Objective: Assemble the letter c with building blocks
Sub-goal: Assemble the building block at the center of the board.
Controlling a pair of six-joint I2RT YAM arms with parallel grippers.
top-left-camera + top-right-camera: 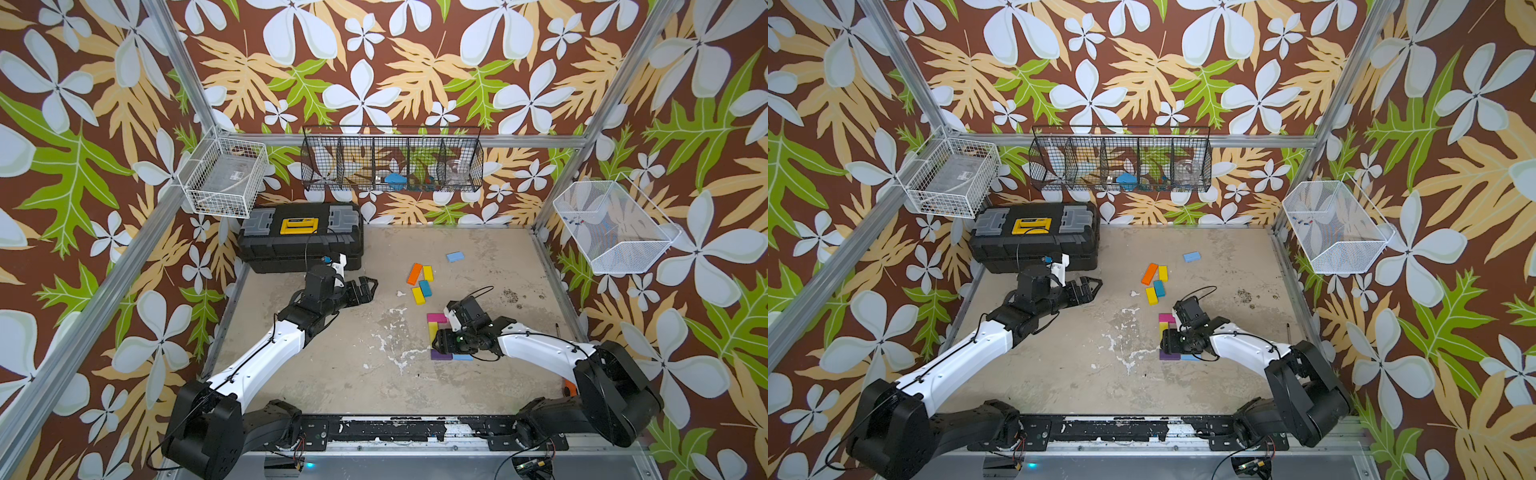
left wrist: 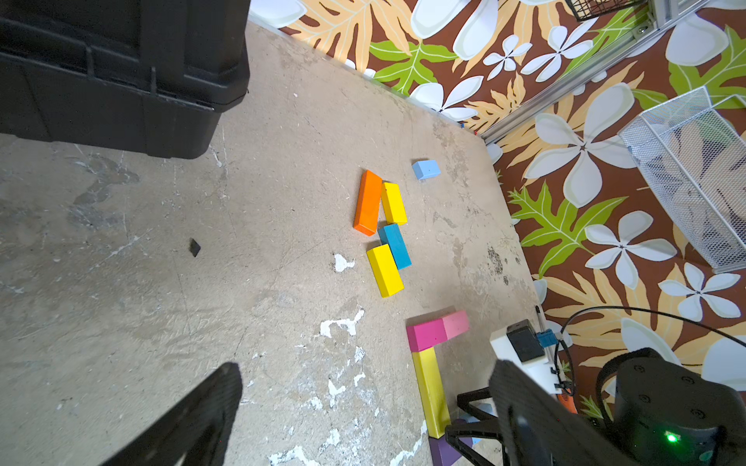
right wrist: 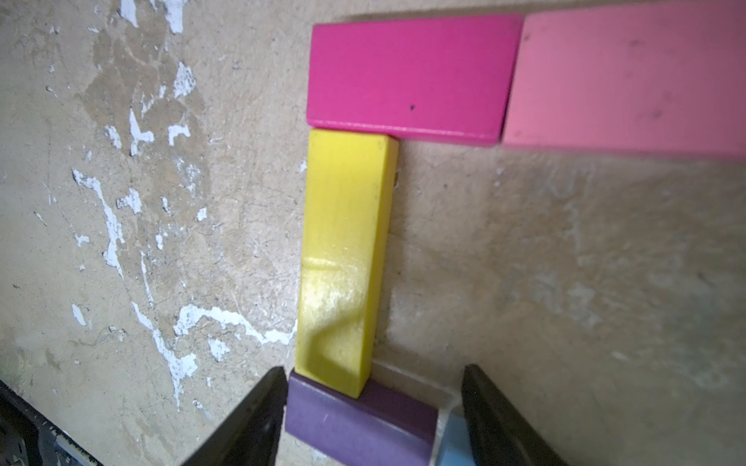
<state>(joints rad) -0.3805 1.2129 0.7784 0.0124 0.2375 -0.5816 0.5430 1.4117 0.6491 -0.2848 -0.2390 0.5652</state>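
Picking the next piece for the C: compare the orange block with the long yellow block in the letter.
The orange block lies loose beside a short yellow block; the long yellow block abuts the magenta block. The orange block sits angled; the long yellow block runs straight. Both are long rectangles.

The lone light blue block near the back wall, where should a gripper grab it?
From above, pinch the light blue block across its short width, at mid-length. It lies flat and alone, so both long sides are free for the jaws.
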